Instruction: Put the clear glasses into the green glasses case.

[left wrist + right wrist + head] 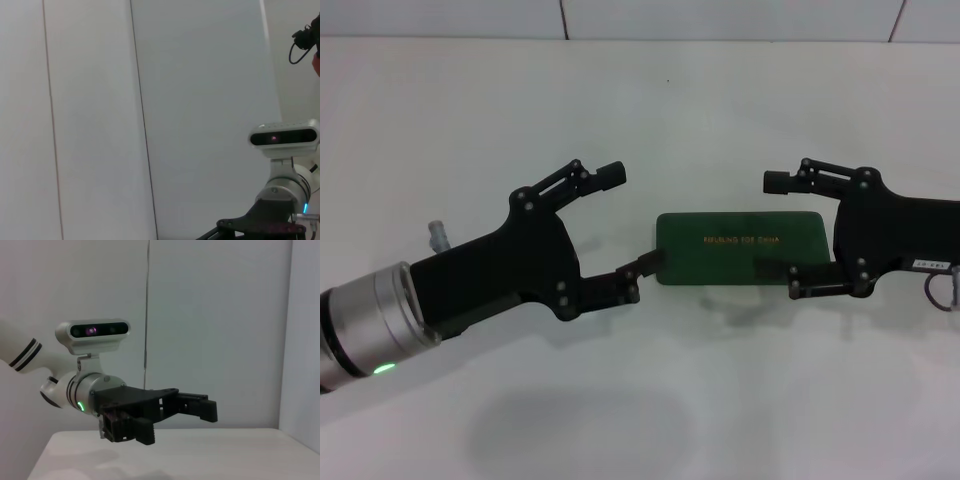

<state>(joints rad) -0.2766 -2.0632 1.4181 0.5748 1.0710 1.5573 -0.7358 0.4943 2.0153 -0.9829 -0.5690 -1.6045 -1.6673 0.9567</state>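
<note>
The green glasses case [740,247] lies shut on the white table, lid up, with small gold lettering on it. My left gripper [630,222] hovers just off the case's left end, its fingers spread wide; one fingertip [646,264] sits close to the case's corner. Facing it from the other end, my right gripper [772,225] is open too, with its near finger [772,268] over the case's front edge. Neither holds anything. The clear glasses are out of view. The right wrist view shows the left gripper [177,421] open above the table.
The white table [640,400] spreads out all around the case. A white panelled wall [720,18] rises behind the table's far edge. In the left wrist view that wall and the right arm's wrist camera [284,136] show.
</note>
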